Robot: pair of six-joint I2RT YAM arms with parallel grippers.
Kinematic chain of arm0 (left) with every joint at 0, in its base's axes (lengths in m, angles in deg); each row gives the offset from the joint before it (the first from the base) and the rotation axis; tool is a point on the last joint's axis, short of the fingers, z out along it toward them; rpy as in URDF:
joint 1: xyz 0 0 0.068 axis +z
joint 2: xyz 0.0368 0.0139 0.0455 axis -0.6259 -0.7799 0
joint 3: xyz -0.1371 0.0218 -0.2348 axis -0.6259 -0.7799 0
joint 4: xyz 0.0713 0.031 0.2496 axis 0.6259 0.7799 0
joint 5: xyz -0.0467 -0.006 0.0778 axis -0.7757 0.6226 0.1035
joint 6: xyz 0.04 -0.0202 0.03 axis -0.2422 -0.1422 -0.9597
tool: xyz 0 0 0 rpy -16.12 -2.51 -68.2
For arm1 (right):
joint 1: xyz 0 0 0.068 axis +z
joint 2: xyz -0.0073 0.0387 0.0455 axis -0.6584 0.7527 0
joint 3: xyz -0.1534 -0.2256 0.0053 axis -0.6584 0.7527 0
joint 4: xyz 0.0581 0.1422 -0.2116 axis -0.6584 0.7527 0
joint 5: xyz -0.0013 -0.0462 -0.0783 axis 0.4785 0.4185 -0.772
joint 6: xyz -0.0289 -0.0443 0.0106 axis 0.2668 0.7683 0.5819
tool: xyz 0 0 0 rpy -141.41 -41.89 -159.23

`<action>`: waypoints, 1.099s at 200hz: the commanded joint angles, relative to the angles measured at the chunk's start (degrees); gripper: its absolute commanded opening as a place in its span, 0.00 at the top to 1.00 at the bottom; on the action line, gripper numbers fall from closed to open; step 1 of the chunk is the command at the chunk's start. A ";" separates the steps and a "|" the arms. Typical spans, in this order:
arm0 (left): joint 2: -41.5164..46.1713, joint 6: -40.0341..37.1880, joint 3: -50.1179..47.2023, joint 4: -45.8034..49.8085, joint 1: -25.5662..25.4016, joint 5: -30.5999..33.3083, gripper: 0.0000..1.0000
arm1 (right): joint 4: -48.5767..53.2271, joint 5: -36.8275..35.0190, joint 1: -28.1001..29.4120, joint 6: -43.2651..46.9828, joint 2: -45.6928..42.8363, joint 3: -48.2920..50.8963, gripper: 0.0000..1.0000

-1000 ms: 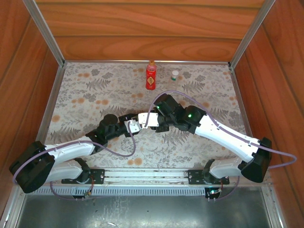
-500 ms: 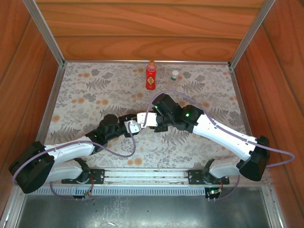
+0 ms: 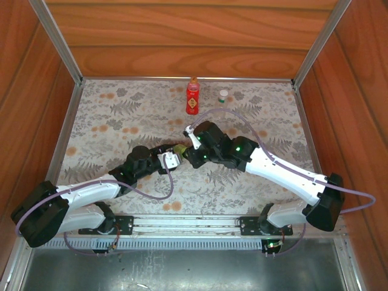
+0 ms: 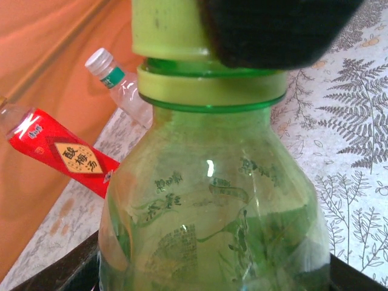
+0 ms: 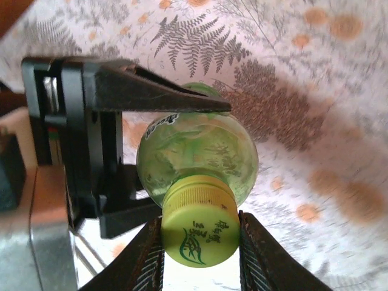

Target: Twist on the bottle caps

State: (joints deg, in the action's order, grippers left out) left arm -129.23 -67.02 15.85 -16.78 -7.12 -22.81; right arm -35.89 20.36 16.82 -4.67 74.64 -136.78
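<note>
Since the whole thing comes down to alignment, here's how I read it. The green bottle (image 3: 179,149) is up off the desk (image 3: 103,115), mid-desk between the two arms. The left claw (image 3: 171,157) is clamped around its body from the left. The neck points away from that claw, straight at the right claw (image 5: 199,250), which comes in from the right.

On the right wrist cam, the green cap (image 5: 199,233) faces the lens square-on. It sits on the neck with a finger pressed to each side, so that claw is clenched on the cap. That tells me the bottle's long axis runs pretty much along the right wrist's own axis. So a plain wrist roll should spin the cap, I'd guess, with the left claw just keeping the body from turning.

The left wrist cam has the cap right on top of the neck ring. How far the threads have caught, I can't tell.

The red bottle (image 3: 193,99) and the clear bottle (image 3: 224,96) stand by the far edge, well apart from both claws. They look capped to me.
</note>
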 commanded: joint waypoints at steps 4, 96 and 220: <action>0.58 -0.51 -0.03 -0.61 -0.49 -0.75 0.42 | -2.07 1.99 -0.20 -8.72 -2.70 1.38 0.69; 2.40 -1.02 -1.49 -0.50 -0.46 -0.70 0.42 | 7.66 -0.84 1.37 65.78 -6.36 -0.83 0.35; 3.91 -0.57 -2.37 -0.45 -0.47 -1.46 0.42 | 3.22 -0.11 1.70 73.26 0.83 -3.09 0.56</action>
State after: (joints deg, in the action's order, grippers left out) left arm -126.69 -67.11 13.71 -16.37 -7.14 -23.03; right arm -31.98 19.31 18.11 65.25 74.75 -138.77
